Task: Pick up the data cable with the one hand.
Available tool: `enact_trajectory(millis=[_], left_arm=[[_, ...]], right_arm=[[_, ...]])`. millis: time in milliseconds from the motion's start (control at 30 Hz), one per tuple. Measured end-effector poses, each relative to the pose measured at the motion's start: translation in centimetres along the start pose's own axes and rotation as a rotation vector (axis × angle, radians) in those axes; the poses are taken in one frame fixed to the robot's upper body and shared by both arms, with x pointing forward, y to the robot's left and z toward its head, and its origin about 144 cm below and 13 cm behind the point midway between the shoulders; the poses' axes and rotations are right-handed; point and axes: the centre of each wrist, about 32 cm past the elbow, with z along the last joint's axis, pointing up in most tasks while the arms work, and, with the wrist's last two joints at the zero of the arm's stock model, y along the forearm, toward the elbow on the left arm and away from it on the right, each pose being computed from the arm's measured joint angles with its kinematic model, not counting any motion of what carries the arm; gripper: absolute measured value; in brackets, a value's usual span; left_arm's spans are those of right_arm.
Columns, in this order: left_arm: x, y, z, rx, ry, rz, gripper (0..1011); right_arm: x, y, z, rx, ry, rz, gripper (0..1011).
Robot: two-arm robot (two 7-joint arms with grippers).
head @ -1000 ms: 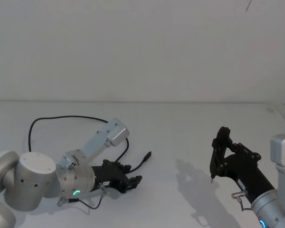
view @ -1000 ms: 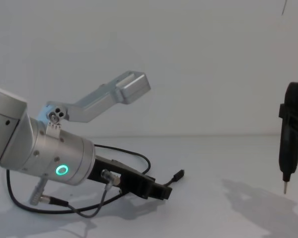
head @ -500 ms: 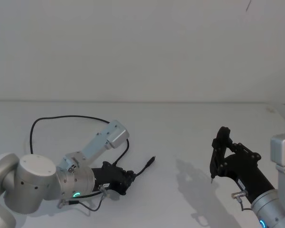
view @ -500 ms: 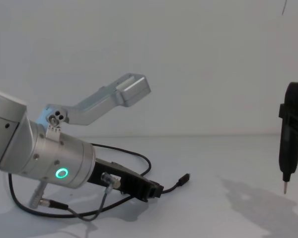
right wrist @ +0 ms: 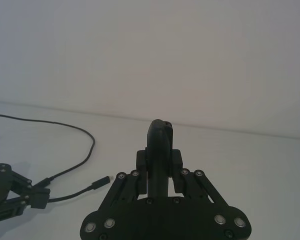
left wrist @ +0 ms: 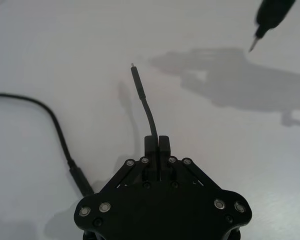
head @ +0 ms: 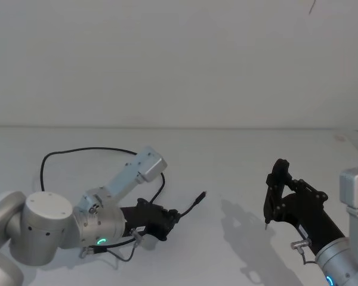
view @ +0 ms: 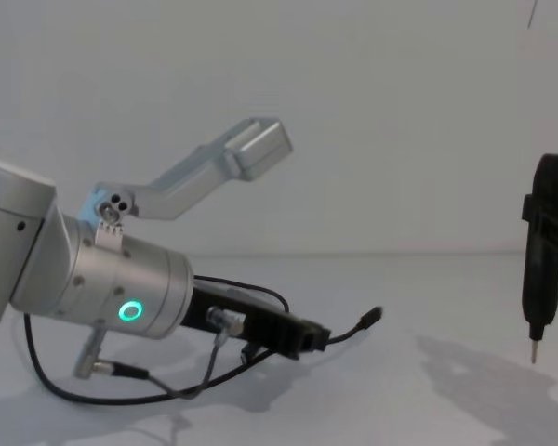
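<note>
Black data cable [head: 190,207] (plug aloft) in left gripper [head: 174,214] jaws

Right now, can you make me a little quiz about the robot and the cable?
1. True or false: the left gripper is shut on the cable.
2. What does the right gripper hold? A) a cup B) a slim black tool C) nothing
3. Fill in: the tool's metal tip points ___, toward the table.

Key: 1 true. 2 B. 3 down.
</note>
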Motion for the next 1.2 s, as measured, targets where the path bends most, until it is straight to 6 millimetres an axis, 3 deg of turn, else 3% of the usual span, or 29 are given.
enact_trajectory(millis=[700,1200], left_arm=[[0.0,-0.6,1.5,-0.135,-0.007,-0.205,40],[-0.2,-0.7,1.7,-0.16,-0.006,-0.263,40]], right_arm=[[-0.1,0.0,0.2,0.007,0.005,-0.002,279],[-1.0,1.4,2.5,0.111,0.07,-0.053,279]])
